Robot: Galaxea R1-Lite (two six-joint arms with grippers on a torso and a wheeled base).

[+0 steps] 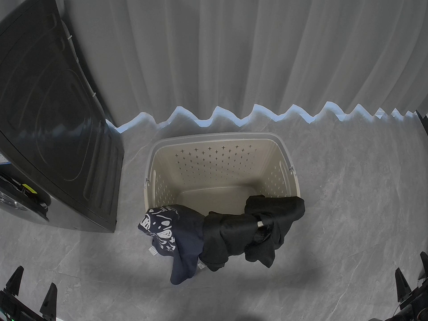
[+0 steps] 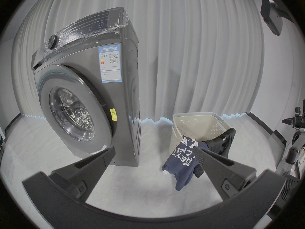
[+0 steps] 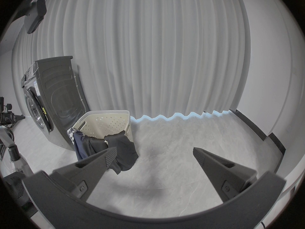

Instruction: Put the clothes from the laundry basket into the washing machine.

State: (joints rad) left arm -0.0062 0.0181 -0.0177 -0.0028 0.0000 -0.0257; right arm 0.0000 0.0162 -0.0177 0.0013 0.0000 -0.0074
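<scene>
I have two garments to deal with, both draped over the near rim of the laundry basket (image 1: 292,170), which stands on the floor (image 1: 356,201) just to the right of the washing machine (image 1: 53,125). The navy garment (image 1: 176,237) with white print hangs mostly outside the basket on the washer's side. The black garment (image 1: 240,237) lies beside it, overlapping it at the middle, and spills over the rim toward the right corner.

I judge both to be light, limp cloth: no stiffness, nothing fragile, but they will sag, trail and may snag on the rim or drag each other along where they overlap. I would pinch a thick fold at the crest, where the fabric bunches over the rim, rather than a loose hanging edge that could slide out. The navy one looks the easier first pick, since its bulk hangs free.

The left gripper (image 1: 34,278) sits low at the near left, well apart from the clothes, its fingers spread and holding nothing; from its wrist view it faces the washer's round door (image 2: 71,112), which looks ajar to me. The right gripper (image 1: 410,264) sits low at the near right, likewise spread and empty, aimed past the basket.
</scene>
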